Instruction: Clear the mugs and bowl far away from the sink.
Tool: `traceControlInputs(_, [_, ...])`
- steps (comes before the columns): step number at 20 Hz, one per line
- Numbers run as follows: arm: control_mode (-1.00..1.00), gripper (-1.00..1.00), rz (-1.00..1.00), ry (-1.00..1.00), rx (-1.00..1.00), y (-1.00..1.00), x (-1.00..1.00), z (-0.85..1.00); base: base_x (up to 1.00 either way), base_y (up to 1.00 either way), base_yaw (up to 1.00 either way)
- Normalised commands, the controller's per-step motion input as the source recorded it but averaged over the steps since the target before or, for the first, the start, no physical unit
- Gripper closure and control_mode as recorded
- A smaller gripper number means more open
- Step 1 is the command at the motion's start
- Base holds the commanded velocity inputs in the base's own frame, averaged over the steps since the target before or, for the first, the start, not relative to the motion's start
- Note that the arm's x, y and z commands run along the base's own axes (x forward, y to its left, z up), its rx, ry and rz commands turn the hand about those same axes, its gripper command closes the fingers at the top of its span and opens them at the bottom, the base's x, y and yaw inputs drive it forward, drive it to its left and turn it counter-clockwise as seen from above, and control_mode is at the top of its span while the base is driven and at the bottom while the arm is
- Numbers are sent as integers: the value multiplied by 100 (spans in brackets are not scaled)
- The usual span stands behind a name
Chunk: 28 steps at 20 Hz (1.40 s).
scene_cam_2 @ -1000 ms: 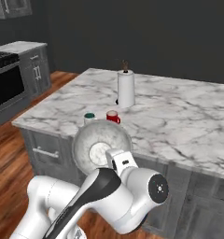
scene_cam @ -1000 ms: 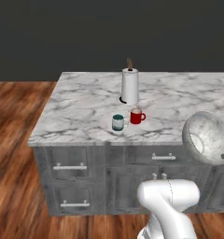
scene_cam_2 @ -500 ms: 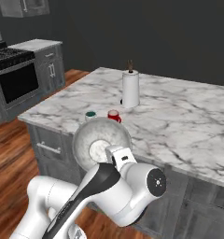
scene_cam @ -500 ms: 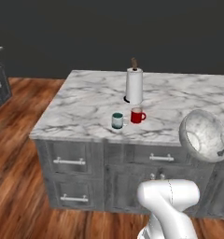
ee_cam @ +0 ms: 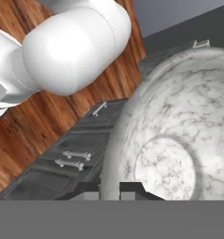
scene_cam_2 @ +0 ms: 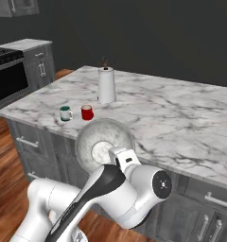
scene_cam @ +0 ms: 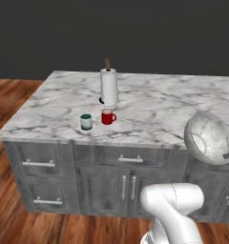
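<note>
My gripper (ee_cam: 109, 189) is shut on the rim of the speckled white-grey bowl (ee_cam: 179, 140), which hangs tilted on its side in front of the island's cabinet fronts, its hollow facing the cameras (scene_cam: 209, 138) (scene_cam_2: 103, 144). The red mug (scene_cam: 107, 116) (scene_cam_2: 87, 112) and the pale grey mug with teal inside (scene_cam: 87, 122) (scene_cam_2: 65, 113) stand upright side by side near the front left edge of the marble counter (scene_cam: 159, 109). They are well apart from the bowl. The sink is out of view.
A white paper-towel roll (scene_cam: 109, 86) (scene_cam_2: 106, 85) stands on the counter just behind the mugs. Grey drawers and cabinet doors (scene_cam: 121, 183) run under the counter. A stove (scene_cam_2: 9, 75) and a side counter lie to the left, over a wooden floor (scene_cam: 6, 224).
The whole picture has shifted in both base views, so the base has driven along the island. The bowl stays in my shut gripper, and the mugs and roll have not moved on the counter.
</note>
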Motion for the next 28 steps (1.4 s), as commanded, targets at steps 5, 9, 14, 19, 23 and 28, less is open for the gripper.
traceControlInputs(5, [100, 100, 0, 0, 0, 0, 0, 0, 8, -5, -4])
traceControlInputs(9, [100, 100, 0, 0, 0, 0, 0, 0, 40, 13, -5])
traceControlInputs(14, [100, 100, 0, 0, 0, 0, 0, 0, 55, 14, -4])
traceControlInputs(19, [100, 100, 0, 0, 0, 0, 0, 0, 74, 10, -8])
traceControlInputs(23, [100, 100, 0, 0, 0, 0, 0, 0, 72, 0, -9])
traceControlInputs(28, [100, 100, 0, 0, 0, 0, 0, 0, 74, 0, -13])
